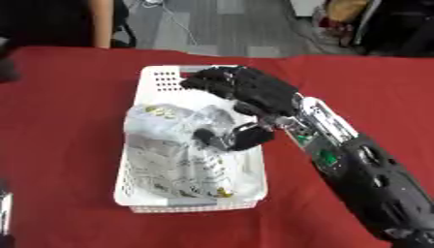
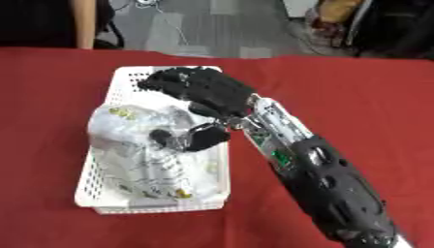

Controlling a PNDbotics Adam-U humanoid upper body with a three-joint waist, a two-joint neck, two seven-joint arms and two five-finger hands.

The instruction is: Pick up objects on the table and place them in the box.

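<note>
A table covered in a red cloth (image 1: 59, 121) fills most of both views, its far edge running across just beyond a white perforated plastic box (image 1: 160, 76). The box sits directly on the cloth, slightly left of the middle, its long sides running away from the robot and its far short end close to the table's far edge. On every side of the box the red cloth lies flat and smooth
</note>
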